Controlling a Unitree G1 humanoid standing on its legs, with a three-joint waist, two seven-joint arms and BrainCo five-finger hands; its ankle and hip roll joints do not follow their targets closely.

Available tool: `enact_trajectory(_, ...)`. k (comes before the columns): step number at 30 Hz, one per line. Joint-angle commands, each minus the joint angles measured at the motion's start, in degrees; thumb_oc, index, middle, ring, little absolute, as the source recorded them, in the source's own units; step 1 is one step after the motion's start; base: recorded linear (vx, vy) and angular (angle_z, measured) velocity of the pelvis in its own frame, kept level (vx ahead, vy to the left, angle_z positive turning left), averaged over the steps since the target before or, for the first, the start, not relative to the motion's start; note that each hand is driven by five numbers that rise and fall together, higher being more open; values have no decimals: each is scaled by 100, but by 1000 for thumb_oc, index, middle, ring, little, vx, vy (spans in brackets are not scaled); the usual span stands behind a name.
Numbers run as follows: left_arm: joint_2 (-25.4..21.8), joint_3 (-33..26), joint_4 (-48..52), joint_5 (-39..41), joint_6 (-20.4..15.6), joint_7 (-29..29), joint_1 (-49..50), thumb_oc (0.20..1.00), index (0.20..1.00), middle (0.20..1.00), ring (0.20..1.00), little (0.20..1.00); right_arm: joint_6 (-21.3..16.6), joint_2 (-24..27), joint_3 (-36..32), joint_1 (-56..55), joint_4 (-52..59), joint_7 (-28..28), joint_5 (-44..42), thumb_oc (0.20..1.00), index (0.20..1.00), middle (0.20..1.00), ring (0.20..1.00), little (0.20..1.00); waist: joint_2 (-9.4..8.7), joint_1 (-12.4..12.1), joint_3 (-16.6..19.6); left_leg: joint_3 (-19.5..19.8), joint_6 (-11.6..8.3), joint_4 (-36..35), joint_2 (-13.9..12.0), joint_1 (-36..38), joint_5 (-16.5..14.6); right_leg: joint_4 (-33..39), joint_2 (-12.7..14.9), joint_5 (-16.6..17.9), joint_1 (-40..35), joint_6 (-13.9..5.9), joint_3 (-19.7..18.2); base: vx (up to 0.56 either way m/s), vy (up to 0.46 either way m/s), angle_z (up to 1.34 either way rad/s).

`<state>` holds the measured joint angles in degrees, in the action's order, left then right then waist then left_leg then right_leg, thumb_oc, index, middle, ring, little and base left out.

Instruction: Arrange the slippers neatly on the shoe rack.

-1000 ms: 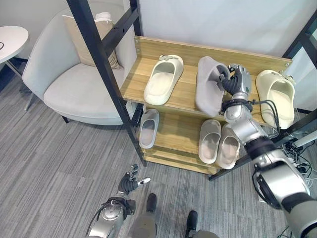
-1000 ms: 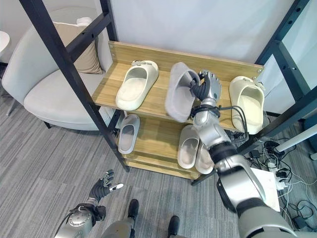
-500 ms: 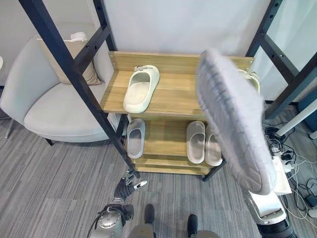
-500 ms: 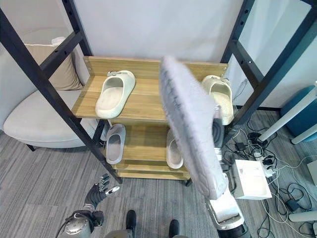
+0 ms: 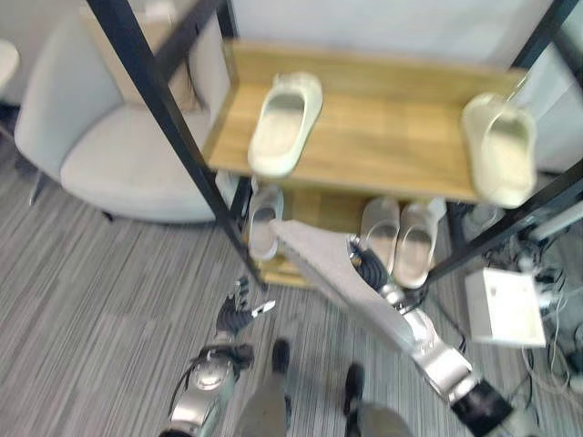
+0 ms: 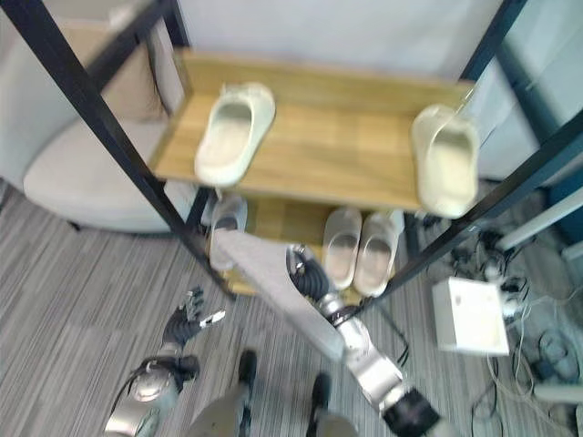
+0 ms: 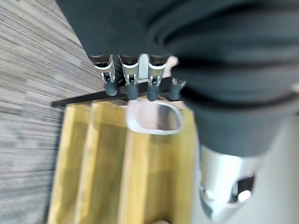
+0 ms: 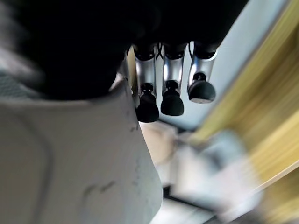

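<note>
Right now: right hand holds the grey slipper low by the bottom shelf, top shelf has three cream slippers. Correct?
Not quite. The top shelf carries two cream slippers, one at its left and one at its right, as the left eye view shows. The right hand does hold the grey slipper low by the bottom shelf.

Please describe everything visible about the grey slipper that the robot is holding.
The grey slipper is pale grey and looks like soft foam. It is off the rack, held tilted in the air in front of the lower shelf, toe end towards the single grey slipper there. The right hand grips it, fingers curled round its strap.
</note>
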<state>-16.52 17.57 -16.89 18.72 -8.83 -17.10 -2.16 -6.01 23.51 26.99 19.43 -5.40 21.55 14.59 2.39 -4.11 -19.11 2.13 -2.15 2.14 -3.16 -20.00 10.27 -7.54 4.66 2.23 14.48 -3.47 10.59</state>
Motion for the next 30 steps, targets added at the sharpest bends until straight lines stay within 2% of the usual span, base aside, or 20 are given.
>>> enact_trajectory(1,-209,158,380,-182,-617,-353,-408,1000,1000,1000,1000,1000,-49,-136,-273,782,286,1392,1357,200,200,200,200,200,-125,-212,-192,228,34,973,253,-97,-1062,-1170,349,-1145,246,-176,-33,-144,0,26)
enact_trajectory(3,-279,306,631,-180,-714,-392,-656,1000,1000,1000,1000,1000,233,-65,-307,1307,-298,1885,1748,200,200,200,200,200,-62,-305,-249,337,46,1412,316,-529,-1196,-1624,435,-1348,591,-152,-2,-98,17,22)
enact_trajectory(5,-328,343,786,-178,-759,-366,-794,1000,1000,1000,1000,1000,465,94,-353,1596,-660,2036,1985,200,200,200,200,200,-44,-374,-227,406,44,1710,360,-814,-1284,-1957,483,-1496,808,-123,1,-46,13,46)
enact_trajectory(6,-381,409,941,-229,-812,-344,-1003,1000,1000,1000,1000,1000,709,350,-387,1998,-1048,2210,2203,200,200,200,200,200,-29,-438,-231,479,50,2070,409,-1135,-1422,-2371,538,-1666,1098,-96,-1,-25,5,57)
enact_trajectory(7,-381,408,941,-229,-812,-344,-1004,1000,1000,1000,1000,1000,709,350,-386,1999,-1049,2211,2203,200,200,200,200,200,-30,-438,-228,479,50,2074,410,-1142,-1423,-2376,538,-1668,1105,-96,-2,-30,8,52)
enact_trajectory(11,-548,576,1354,-158,-895,-156,-1265,1000,1000,1000,1000,1000,1258,1207,-332,3060,-2234,2278,2247,200,200,200,200,200,-61,-628,-263,628,51,2543,503,-1667,-1615,-2896,637,-1994,1528,-16,104,19,-8,30)
enact_trajectory(13,-626,570,1526,-107,-912,-37,-1229,1000,1000,1000,1000,1000,1383,1408,-287,3240,-2569,2225,2222,200,200,200,200,200,-73,-664,-315,681,62,2702,547,-1849,-1700,-3048,667,-2084,1671,-3,106,89,-30,29)
enact_trajectory(14,-633,585,1545,-94,-909,-9,-1218,1000,1000,1000,1000,1000,1423,1444,-292,3262,-2673,2231,2195,200,200,200,200,200,-104,-661,-305,705,55,2788,571,-1844,-1894,-3103,666,-2262,1638,-17,53,126,-28,17)
enact_trajectory(15,-639,589,1554,-72,-907,5,-1219,1000,1000,1000,1000,1000,1461,1456,-289,3293,-2773,2232,2163,200,200,200,200,200,-106,-667,-304,710,60,2827,583,-1878,-1924,-3141,676,-2290,1665,-11,50,36,5,2)
enact_trajectory(16,-648,596,1565,-86,-901,17,-1230,1000,1000,1000,1000,1000,1488,1452,-287,3319,-2908,2241,2130,200,200,200,200,200,-79,-685,-332,714,85,2840,584,-1963,-1791,-3170,704,-2185,1738,20,111,40,7,1)
enact_trajectory(17,-650,601,1571,-107,-896,14,-1242,1000,1000,1000,1000,1000,1527,1420,-290,3332,-3007,2248,2077,200,200,200,200,200,-100,-677,-321,716,80,2966,617,-1937,-2024,-3244,713,-2380,1684,2,66,43,16,4)
enact_trajectory(19,-621,619,1569,-128,-875,10,-1287,1000,1000,1000,1000,1000,1550,1284,-285,3345,-3187,2249,1971,200,200,200,200,200,-92,-680,-324,730,96,3072,663,-1988,-2095,-3337,731,-2443,1704,22,54,89,-1,8)
enact_trajectory(30,-654,677,1602,-139,-911,-126,-1495,1000,1000,1000,1000,1000,1683,761,-138,3650,-4093,2338,1632,200,200,200,200,200,-26,-736,-348,782,111,3255,767,-2023,-2269,-3466,817,-2588,1621,36,113,28,6,4)
